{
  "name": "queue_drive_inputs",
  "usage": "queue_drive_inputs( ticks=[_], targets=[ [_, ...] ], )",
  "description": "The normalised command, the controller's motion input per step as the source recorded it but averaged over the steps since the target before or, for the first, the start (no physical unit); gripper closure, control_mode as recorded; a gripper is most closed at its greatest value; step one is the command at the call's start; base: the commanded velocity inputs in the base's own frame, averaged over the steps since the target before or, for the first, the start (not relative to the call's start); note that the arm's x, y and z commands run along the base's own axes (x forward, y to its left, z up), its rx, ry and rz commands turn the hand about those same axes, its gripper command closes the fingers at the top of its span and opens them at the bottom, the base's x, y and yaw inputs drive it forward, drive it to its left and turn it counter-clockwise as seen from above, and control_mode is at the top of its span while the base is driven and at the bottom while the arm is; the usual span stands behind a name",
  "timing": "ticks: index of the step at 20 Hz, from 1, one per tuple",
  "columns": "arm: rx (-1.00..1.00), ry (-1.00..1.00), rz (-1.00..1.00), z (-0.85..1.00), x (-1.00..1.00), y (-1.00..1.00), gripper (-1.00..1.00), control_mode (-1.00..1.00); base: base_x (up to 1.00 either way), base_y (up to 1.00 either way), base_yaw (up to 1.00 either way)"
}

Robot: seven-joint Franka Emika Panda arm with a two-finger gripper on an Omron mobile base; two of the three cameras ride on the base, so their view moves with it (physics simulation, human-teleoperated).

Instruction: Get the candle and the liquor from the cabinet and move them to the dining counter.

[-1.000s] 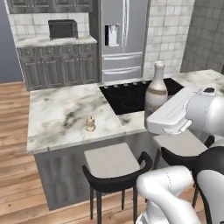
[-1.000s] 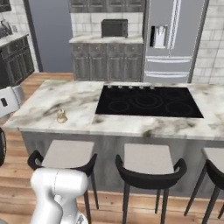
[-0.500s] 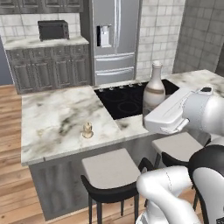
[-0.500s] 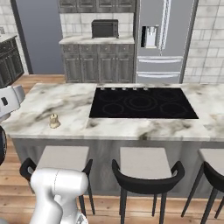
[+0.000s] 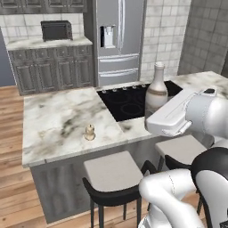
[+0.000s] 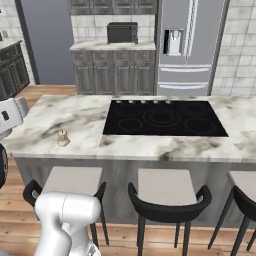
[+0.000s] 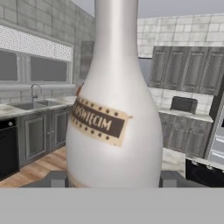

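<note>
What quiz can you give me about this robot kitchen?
1. True or false: the candle stands on the dining counter.
2. What is the end effector gripping? A) the liquor B) a spoon C) an apple
3. Fill in: the flat black thing set into the dining counter, apart from the candle, is the ___.

Key: 1 true. 2 A: the hand view shows the bottle right between the fingertips. 3 cooktop.
</note>
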Motion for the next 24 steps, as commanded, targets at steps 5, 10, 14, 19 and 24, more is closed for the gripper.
queue_drive_inputs(
  ticks=[5, 10, 14, 19, 24],
  targets=[
    [0.00, 0.00, 0.00, 0.00, 0.00, 0.00, 1.00, 1.00, 0.56, -0.15, 0.11],
    [0.02, 0.00, 0.14, -0.20, 0.49, -0.31, 1.00, -1.00, 0.11, -0.06, 0.03],
    [0.04, 0.00, 0.21, -0.26, 0.75, -0.46, 1.00, -1.00, 0.00, 0.00, 0.00],
    [0.02, 0.00, 0.25, -0.35, 0.72, -0.48, 1.00, -1.00, 0.00, 0.00, 0.00],
    [0.01, 0.00, 0.23, -0.41, 0.71, -0.33, 1.00, -1.00, 0.00, 0.00, 0.00]
  ],
)
